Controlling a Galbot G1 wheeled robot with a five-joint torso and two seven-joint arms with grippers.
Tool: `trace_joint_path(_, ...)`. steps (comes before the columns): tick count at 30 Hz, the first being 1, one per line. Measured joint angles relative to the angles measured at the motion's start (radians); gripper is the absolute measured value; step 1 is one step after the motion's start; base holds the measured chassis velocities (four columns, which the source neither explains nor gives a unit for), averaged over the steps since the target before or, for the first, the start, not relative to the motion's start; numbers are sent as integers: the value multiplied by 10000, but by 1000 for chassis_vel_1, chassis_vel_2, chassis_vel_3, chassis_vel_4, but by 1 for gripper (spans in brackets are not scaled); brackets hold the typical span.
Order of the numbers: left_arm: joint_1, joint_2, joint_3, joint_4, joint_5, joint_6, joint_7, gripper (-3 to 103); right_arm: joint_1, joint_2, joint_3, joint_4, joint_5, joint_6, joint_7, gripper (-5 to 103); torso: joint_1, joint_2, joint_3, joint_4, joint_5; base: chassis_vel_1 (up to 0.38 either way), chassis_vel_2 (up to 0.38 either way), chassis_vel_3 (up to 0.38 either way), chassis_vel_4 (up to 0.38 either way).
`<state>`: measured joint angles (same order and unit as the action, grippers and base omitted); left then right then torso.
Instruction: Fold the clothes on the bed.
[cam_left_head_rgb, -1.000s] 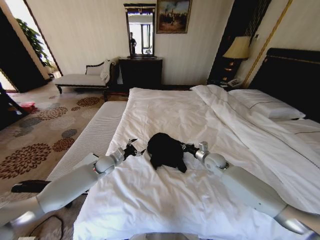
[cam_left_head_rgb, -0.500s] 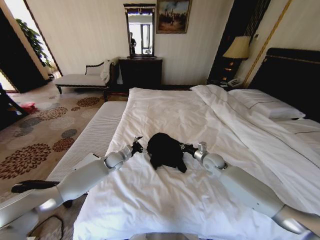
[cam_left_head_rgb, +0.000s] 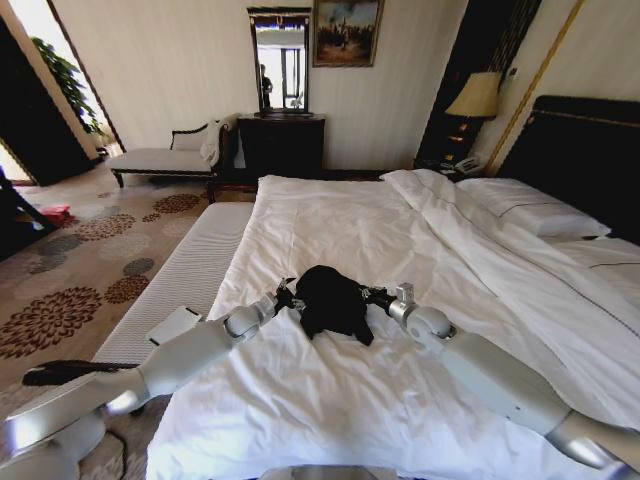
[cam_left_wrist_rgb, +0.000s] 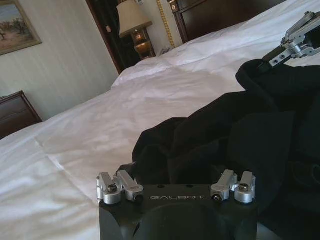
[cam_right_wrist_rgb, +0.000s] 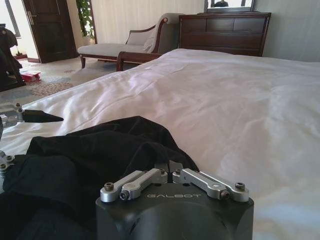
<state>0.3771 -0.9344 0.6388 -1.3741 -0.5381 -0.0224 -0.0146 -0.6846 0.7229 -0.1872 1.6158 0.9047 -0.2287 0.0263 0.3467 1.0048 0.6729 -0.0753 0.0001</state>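
The left gripper (cam_left_head_rgb: 287, 294) has slid closer, now touching the clothes (cam_left_head_rgb: 331, 300) bunched mid-bed (cam_left_head_rgb: 400, 240). Its jaws are spread wide, empty. The right gripper (cam_left_head_rgb: 372, 296) is pinched closed on the fabric. Pulling could drag the heap rather than spread it. Hems and lettering are buried.

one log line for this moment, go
scene: black top bunched on bed | left end effector: open at its edge | right end effector: shut on it
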Motion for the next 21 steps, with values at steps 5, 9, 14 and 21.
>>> trace_joint_path(5,45,-99,-98,206,-62,-2,-153,60,-101,-31,41,57,3,-4,9,0,0,0,0,0,-1,0,0,0,0)
trace_joint_path(9,57,-109,-164,217,-175,15,-210,44,-113,-35,50,65,-1,-5,10,0,0,0,0,1,-1,0,0,0,0)
trace_joint_path(14,59,-95,-159,172,-228,46,-210,23,-113,-12,55,65,-5,-4,11,0,-1,0,0,1,-1,0,0,0,0)
trace_joint_path(21,248,-46,-214,76,-201,49,-205,3,-150,-21,82,96,-7,-4,21,0,0,0,0,0,0,0,0,0,0)
